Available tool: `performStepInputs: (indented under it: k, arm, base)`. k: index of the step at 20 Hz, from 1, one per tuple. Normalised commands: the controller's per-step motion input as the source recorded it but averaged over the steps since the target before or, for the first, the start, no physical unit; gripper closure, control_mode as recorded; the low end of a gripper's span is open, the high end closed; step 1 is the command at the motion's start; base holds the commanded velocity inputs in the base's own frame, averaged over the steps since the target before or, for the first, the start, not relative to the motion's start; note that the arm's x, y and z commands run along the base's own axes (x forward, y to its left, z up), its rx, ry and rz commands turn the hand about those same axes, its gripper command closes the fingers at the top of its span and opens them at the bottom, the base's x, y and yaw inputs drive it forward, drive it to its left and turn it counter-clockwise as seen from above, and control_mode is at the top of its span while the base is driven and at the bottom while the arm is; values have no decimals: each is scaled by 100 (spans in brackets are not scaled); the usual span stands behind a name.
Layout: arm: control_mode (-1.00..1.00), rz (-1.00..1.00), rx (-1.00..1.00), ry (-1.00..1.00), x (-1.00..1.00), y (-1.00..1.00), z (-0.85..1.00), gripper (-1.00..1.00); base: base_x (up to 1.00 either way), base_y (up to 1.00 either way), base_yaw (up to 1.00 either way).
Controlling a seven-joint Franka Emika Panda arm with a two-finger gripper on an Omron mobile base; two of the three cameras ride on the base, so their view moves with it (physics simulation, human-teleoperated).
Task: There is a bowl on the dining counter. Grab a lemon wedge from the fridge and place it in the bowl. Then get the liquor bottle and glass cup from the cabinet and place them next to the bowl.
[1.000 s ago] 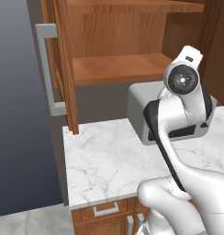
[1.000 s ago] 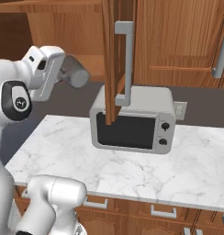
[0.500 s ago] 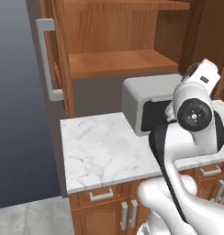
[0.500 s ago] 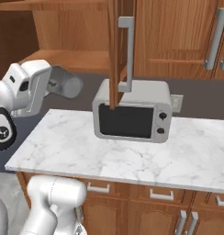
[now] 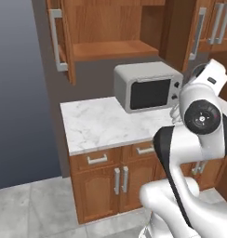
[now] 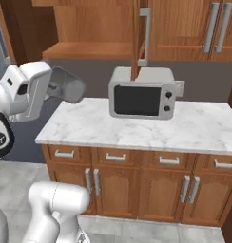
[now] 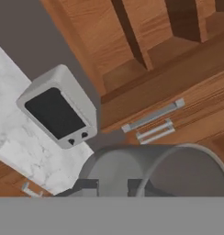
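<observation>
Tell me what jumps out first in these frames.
The white arm dominates: its gripper is shut on a greyish translucent glass cup, carried out over the left end of the marble counter. Behind it, a grey microwave sits on that counter against the wall. Above, a wooden cabinet stands open, the visible stretch of its shelf bare.

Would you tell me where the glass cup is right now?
The glass cup is held in the gripper, up at the left of the right base view, above the marble counter's left end, left of the microwave.
</observation>
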Motion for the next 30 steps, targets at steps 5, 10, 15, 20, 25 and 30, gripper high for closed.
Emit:
performStepInputs:
  k: [5,10,15,20,25,30]
  arm:
    - [100,0,0,0,0,0,0,100]
    - [100,0,0,0,0,0,0,100]
    - [100,0,0,0,0,0,0,100]
    - [100,0,0,0,0,0,0,100]
    - [100,0,0,0,0,0,0,100]
    - [100,0,0,0,0,0,0,100]
  base:
    - [-77,59,-12]
    - [-85,59,-13]
    - [-99,52,-14]
    - [-100,46,-15]
    - [-100,14,-15]
    - [-100,0,-20]
